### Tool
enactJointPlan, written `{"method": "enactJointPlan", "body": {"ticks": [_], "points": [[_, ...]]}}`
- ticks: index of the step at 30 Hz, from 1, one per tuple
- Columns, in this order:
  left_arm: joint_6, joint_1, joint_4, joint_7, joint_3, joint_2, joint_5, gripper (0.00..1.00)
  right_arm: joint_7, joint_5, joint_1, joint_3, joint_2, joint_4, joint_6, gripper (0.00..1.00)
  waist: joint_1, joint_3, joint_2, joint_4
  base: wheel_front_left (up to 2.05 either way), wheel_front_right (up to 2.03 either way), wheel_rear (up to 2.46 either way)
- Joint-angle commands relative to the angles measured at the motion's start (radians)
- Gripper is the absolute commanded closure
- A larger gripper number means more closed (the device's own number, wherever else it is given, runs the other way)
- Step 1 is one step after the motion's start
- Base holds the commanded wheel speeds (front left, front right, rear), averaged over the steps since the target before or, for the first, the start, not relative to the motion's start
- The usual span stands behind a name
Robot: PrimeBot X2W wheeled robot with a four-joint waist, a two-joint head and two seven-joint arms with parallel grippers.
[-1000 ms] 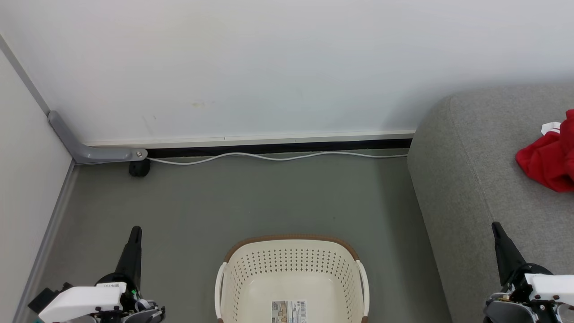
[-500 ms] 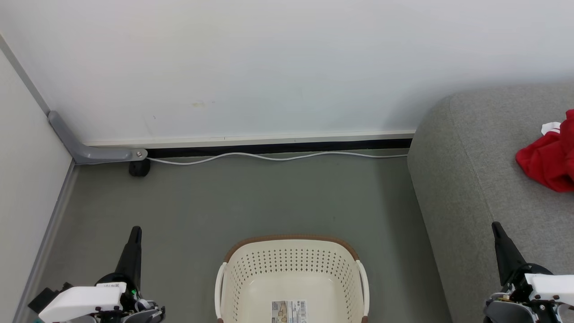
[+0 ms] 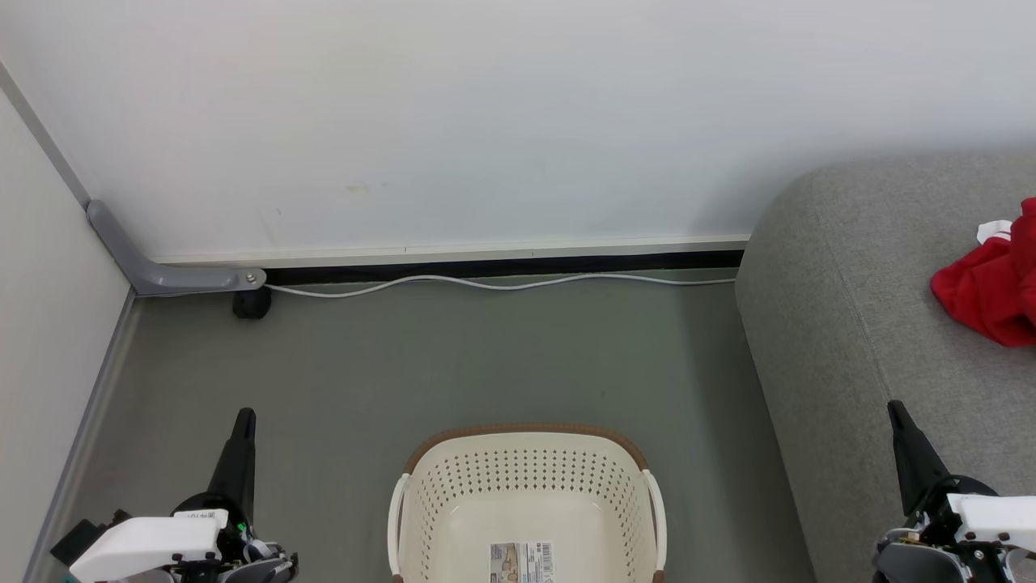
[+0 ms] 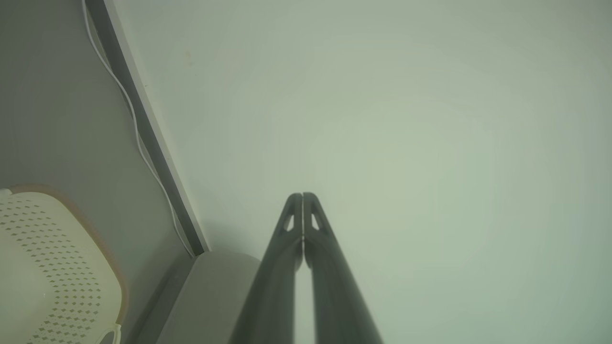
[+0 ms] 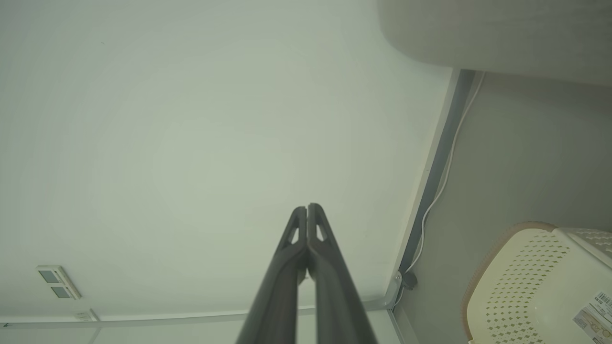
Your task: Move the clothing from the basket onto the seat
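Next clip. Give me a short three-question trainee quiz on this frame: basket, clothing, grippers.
1. True or false: the red clothing lies inside the basket.
2. The sofa stands on which side of the basket? A) robot's left B) robot's right C) under it
3. Fill in: the left gripper and right gripper are both ____.
Key: 1 false, it lies on the sofa; 2 B; 3 shut.

basket (image 3: 526,486) empty on floor; red clothing (image 3: 991,295) on seat (image 3: 874,324).
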Motion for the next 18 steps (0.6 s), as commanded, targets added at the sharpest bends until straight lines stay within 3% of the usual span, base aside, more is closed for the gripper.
{"method": "enactJointPlan", "body": {"ticks": [1,18], "points": [[-0.008,-0.058,-0.03,0.008,0.033,0.018,-0.004,1.0,0.008,0.011,-0.036,0.017,-0.015,-0.031,0.004,1.0,0.0,0.0,0.0,0.0,0.0,0.0,0.0],[-0.008,-0.058,-0.03,0.008,0.033,0.018,-0.004,1.0,0.008,0.011,-0.036,0.017,-0.015,-0.031,0.004,1.0,0.0,0.0,0.0,0.0,0.0,0.0,0.0]]}}
